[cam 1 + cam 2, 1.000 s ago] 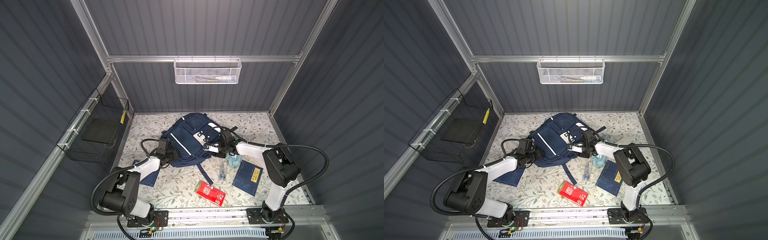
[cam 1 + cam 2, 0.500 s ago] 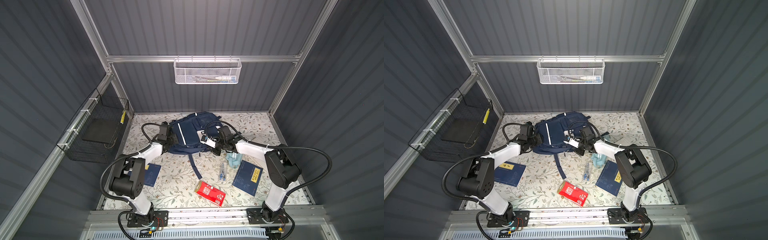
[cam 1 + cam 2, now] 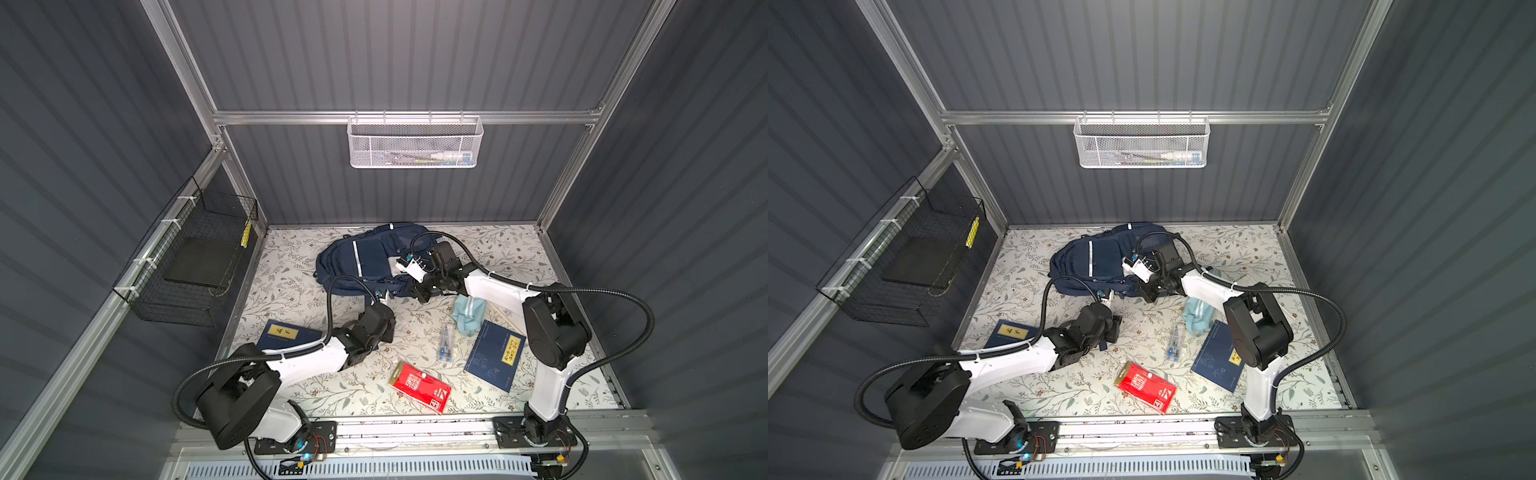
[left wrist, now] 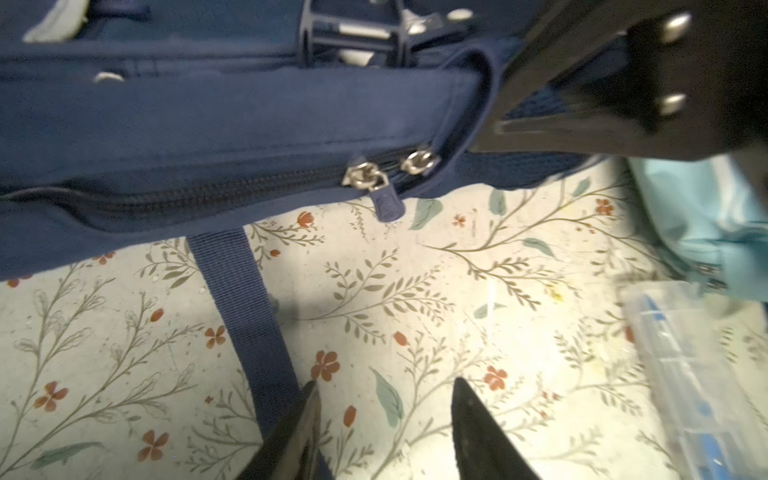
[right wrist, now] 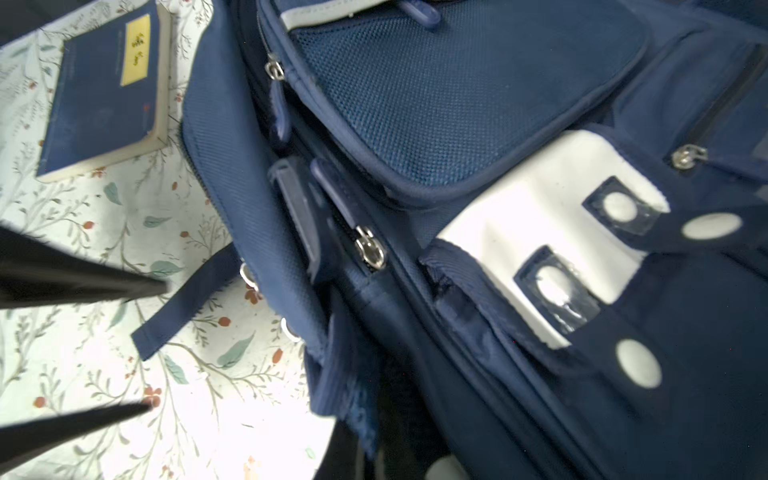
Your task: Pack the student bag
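Floral-patterned tabletop [image 3: 519, 257] carries the navy-blue fabric student bag [image 3: 365, 262] near its back wall. Soft and floppy, best held by its top handle. Left fingers [image 4: 307, 419] open, empty; right gripper [image 3: 417, 291] open at its edge.

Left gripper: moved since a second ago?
Yes. The left gripper has pulled back from the bag toward the front rail, now nearer the red packet.
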Controlling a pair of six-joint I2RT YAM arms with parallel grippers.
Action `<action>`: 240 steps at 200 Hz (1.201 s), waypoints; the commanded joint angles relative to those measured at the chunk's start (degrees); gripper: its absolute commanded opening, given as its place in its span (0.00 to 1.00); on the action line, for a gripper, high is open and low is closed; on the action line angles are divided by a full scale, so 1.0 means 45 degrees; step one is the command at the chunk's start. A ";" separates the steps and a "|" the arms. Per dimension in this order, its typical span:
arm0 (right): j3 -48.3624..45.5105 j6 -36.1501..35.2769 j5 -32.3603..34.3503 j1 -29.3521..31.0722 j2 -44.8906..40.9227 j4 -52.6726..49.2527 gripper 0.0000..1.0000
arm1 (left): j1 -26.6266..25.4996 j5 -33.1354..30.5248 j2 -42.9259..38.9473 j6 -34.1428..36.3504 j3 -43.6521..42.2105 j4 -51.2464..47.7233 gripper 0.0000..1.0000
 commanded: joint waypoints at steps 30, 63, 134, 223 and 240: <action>-0.0485 0.1134 -0.2459 0.0106 -0.0578 0.1063 0.00 | 0.0020 -0.1755 0.1648 0.1288 0.0747 0.3162 0.58; -0.0654 0.0984 -0.2272 0.0106 -0.0546 0.0886 0.00 | 0.0036 -0.2827 0.2786 0.1164 0.1996 0.2247 0.53; -0.0392 0.1405 -0.2408 0.0115 -0.0550 0.1196 0.00 | 0.0052 -0.1237 0.2521 0.0709 0.2178 0.1579 0.00; -0.0726 0.0763 -0.1146 0.0022 -0.0913 0.0792 0.00 | 0.1525 0.1097 0.1341 -0.0797 0.2006 -0.0359 0.00; -0.0958 0.0471 -0.0914 -0.0252 -0.1206 0.0476 0.00 | 0.2709 0.1245 0.0379 -0.0875 0.1513 -0.1020 0.00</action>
